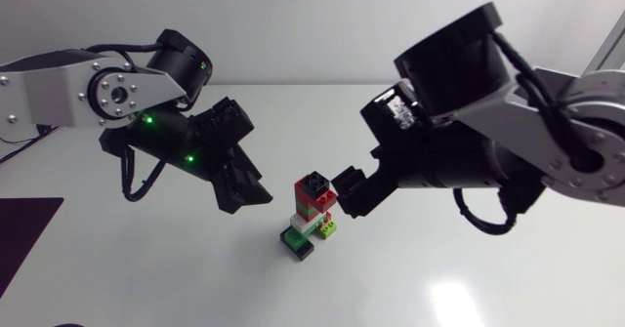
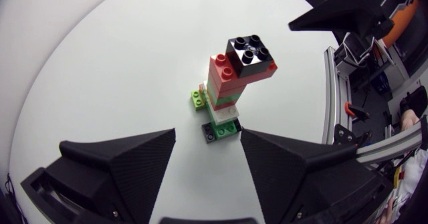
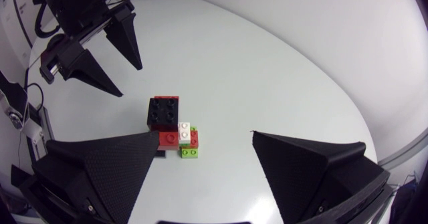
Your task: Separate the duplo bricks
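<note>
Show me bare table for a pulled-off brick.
Bare table lies in front of the brick stack and behind it toward the far edge. Crowded: the stack itself, with left pincer and right pincer close on either side.

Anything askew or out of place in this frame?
Nothing is spilled or damaged. The brick stack stands upright, but its black top brick sits off-centre, on a red brick that juts out past the bricks below on one side.
</note>
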You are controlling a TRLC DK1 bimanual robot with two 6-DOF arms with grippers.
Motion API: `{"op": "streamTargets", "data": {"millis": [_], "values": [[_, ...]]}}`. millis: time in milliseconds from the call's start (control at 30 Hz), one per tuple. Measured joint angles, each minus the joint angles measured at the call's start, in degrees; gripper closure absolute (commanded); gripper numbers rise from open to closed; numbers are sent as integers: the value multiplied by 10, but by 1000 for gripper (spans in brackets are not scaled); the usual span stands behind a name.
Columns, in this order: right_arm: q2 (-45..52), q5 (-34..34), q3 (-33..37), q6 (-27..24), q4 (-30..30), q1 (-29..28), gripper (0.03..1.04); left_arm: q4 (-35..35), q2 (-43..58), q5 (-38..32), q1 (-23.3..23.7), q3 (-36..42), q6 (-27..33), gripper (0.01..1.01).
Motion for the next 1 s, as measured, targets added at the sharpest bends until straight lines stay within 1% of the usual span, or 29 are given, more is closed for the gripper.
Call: {"op": "streamTargets", "data": {"millis": [100,167,300,500,633,800,1000], "values": [[17,-1,8,-28,0,-1,66,14,12,23,6,-4,21,346],[20,-3,9,-38,0,-4,66,17,25,43,11,-4,29,346],[26,-32,28,-43,0,-24,66,27,40,76,14,-16,32,348],[40,-40,44,-47,0,-26,67,69,42,81,1,-50,29,346],[63,-40,50,-47,1,-22,67,116,42,90,-10,-78,7,351],[80,-40,54,-47,0,-22,67,222,41,89,-34,-127,-38,354],[81,-40,54,-47,0,-20,67,325,32,57,-67,-173,-97,354]]}}
